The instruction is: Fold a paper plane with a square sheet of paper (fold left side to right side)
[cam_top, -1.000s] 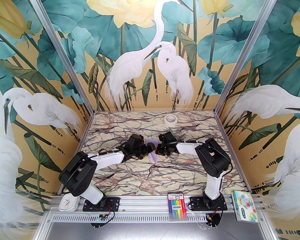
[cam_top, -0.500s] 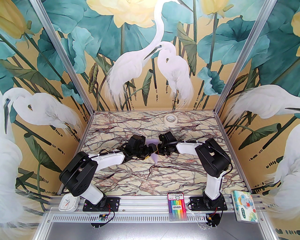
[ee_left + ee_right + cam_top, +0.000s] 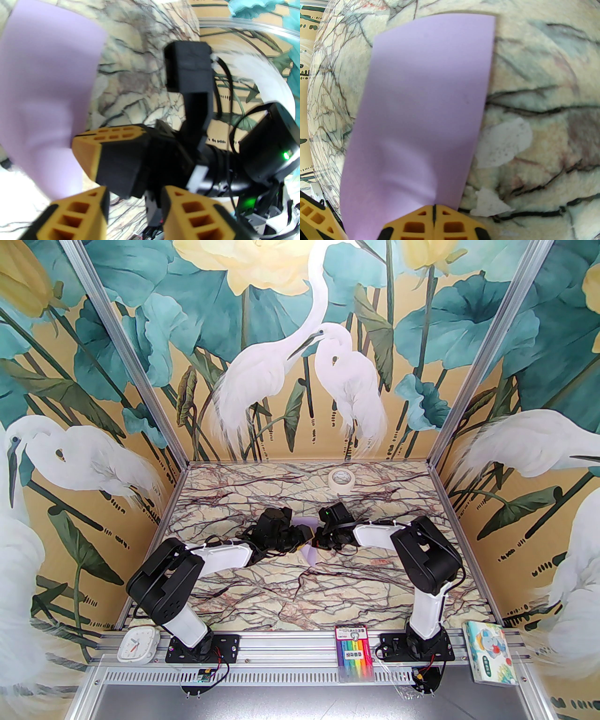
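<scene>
The folded sheet (image 3: pixel 421 105) lies mid-worktop (image 3: pixel 534 70), its long axis running straight across in front of the right tool (image 3: pixel 433 211), whose tips are pressed together on its right long edge. The left tool (image 3: pixel 134 192), spread, is just beside it.

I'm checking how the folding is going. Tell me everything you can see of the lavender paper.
The paper is a thin, plain, pale lavender sheet, seen as a long narrow rectangle with straight edges and square far corners, so it looks folded in half. It stretches over the marble table in front of the right gripper, whose jaws are shut on its right long edge. There it ripples with a short crease; the rest looks smooth and unmarked.
</scene>
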